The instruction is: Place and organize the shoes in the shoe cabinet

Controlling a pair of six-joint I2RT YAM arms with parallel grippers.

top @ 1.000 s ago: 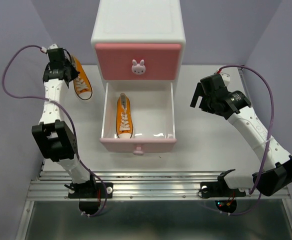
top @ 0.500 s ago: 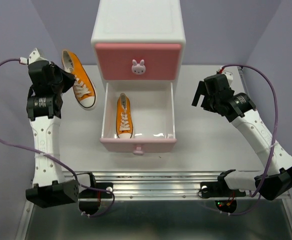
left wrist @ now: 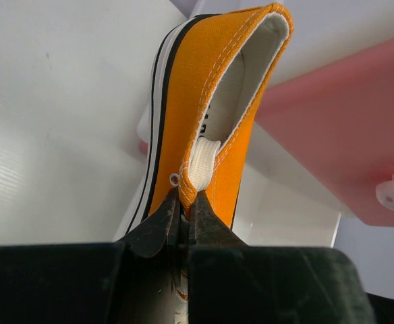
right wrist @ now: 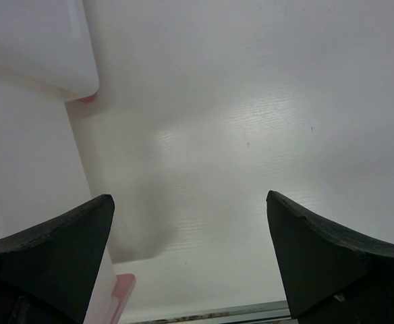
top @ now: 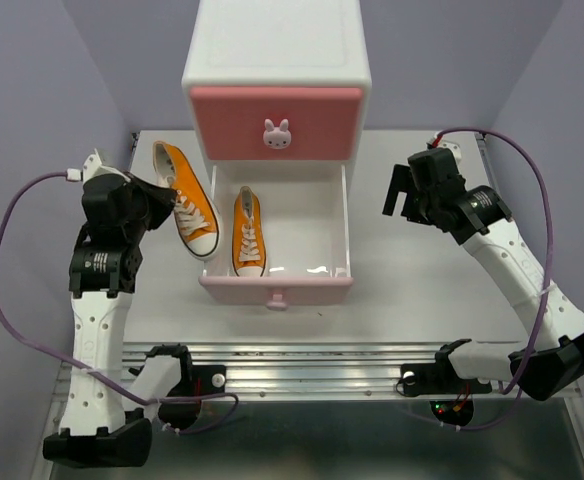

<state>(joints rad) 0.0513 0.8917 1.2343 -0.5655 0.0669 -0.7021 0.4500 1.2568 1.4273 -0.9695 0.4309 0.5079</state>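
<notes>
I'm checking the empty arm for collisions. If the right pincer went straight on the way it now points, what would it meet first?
Probably the bare table, just right of the open lower drawer. The right pincer stands open with nothing between its fingers; depth is hard to judge.

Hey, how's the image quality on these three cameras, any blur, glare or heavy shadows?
Top external view: sharp, evenly lit, small glare streaks at the front of the open drawer. Left wrist view: the held orange sneaker is crisp, the left gripper nearly black. Right wrist view: the right gripper shows as dark silhouettes, with a soft grey shadow on the table.
</notes>
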